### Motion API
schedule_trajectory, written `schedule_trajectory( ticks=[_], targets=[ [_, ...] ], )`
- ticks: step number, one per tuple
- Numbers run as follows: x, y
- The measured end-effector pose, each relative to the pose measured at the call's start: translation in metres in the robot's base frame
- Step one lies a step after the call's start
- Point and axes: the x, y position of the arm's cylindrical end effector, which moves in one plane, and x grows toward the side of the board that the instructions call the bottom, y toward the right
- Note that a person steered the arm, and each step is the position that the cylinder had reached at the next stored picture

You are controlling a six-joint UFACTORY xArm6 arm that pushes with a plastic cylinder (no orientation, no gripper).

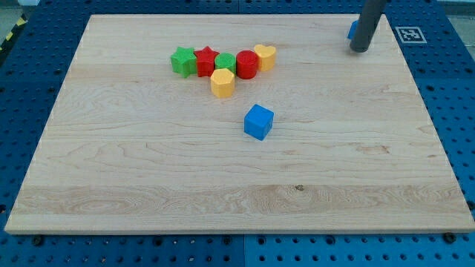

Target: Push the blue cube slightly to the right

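Because my tip (pixel 359 49) has no claw to open or close and stands near the view's top right, well apart from the blue cube (pixel 258 122) at mid-board, an off-centre push could spin the cube. A blue piece (pixel 352 29), perhaps another block, hides behind the rod. The blocks look smooth and matte on the pale grained wooden board (pixel 148 185).
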Motion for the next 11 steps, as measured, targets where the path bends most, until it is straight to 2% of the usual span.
schedule_trajectory(
  ticks=[1,2,3,4,5,6,8,9,11],
  targets=[
    [-0.026,-0.019],
    [-0.052,0.001],
    [-0.058,0.030],
    [-0.040,0.018],
    [0.015,-0.002],
    [0.061,-0.044],
    [0.103,-0.155],
    [0.131,-0.190],
    [0.184,-0.182]
  ],
)
